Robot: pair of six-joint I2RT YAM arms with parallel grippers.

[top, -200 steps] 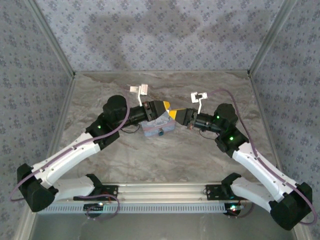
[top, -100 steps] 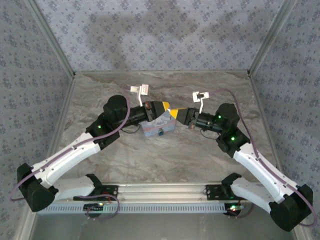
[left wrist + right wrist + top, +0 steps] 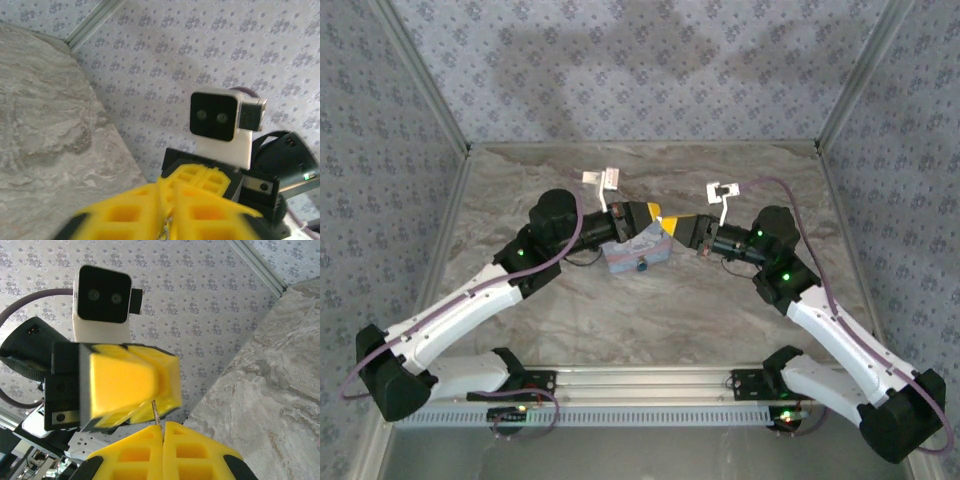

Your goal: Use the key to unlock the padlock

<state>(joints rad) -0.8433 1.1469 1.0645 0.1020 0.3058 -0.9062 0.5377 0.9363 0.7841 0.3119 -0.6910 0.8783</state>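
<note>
Padlock (image 3: 642,267) on pale blue tin (image 3: 624,259)

The padlock (image 3: 642,267) is a tiny dark teal piece on the near face of a small pale blue tin (image 3: 623,259) resting on the counter (image 3: 650,320). A thin metal key (image 3: 155,412) pokes from my right gripper (image 3: 162,426), pinched between its closed tips.

The left arm (image 3: 470,302) and right arm (image 3: 842,335) are bent inward. The left gripper (image 3: 656,218) and right gripper (image 3: 674,226) are held tip to tip, the fingers (image 3: 192,452) of each pressed together.
</note>
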